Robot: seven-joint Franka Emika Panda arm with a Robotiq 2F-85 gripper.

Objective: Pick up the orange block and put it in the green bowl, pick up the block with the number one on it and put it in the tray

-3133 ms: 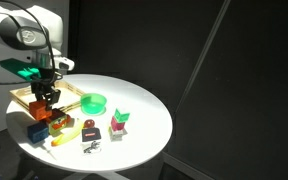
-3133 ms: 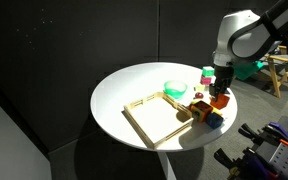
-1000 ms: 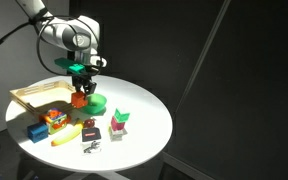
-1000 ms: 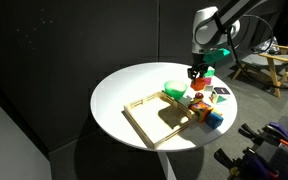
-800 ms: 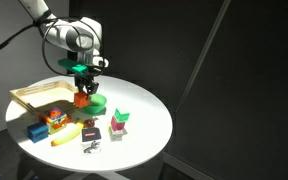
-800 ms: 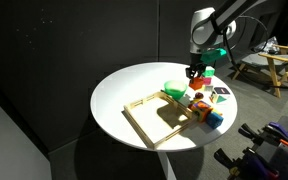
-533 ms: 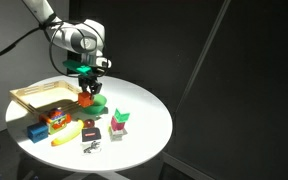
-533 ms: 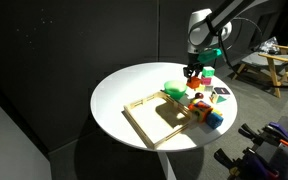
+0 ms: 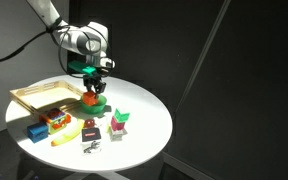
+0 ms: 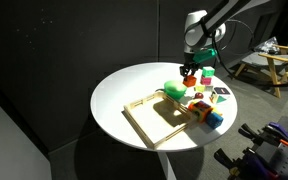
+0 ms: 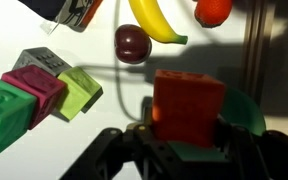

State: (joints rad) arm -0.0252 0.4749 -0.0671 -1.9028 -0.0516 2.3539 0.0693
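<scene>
Orange block (image 11: 189, 105) sits clamped in the gripper (image 11: 184, 145) above and to one side of the green bowl (image 11: 246, 112), as we see it in the wrist view. We find the fingers partly closed, pressing on two opposite sides of the cube, so that it rides level and will fall flat when let go. In an exterior view the arm reaches down over the round white table (image 9: 144, 115), with the cube held high, to one side of the bowl's middle; it does not touch the bottom. We judge the first half of the job nearly done: the arm has only to move over the bowl and the jaws to part. The high carry makes sense, since it keeps the cube clear of the shallow rim. The tray (image 9: 34, 95) lies just beside the bowl, bare and ready. What we take to be the block with the number one waits at the top edge of the wrist view, near a banana (image 11: 154, 22) and a dark red fruit (image 11: 132, 43), apart from the bowl.
</scene>
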